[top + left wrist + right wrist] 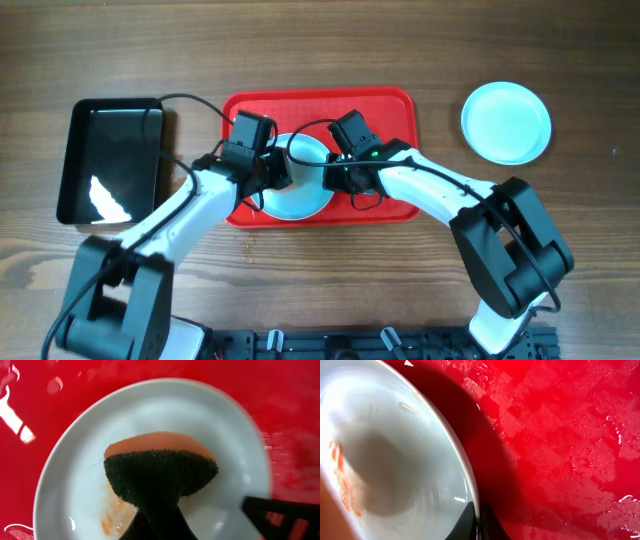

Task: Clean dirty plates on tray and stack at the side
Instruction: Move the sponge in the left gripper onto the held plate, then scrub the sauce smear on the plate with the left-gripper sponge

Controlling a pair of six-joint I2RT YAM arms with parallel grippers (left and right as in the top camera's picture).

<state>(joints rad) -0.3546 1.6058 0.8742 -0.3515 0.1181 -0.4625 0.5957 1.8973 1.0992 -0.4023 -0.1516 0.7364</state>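
A dirty plate with orange smears sat inside the red tray, toward its near-left part. The left gripper was clenched on a sponge over that plate, and the right gripper pinched its rim. A second plate lay right of the tray, a black tray left of it.

Bright glare on tray, blurred wrist close-ups

A robotics lab bench, staged as a dish-cleaning station: the left arm and right arm, trailing loose cables, rise from a black rail at the edge of a wood-grain counter carrying a red tray, a black tray and a plate.
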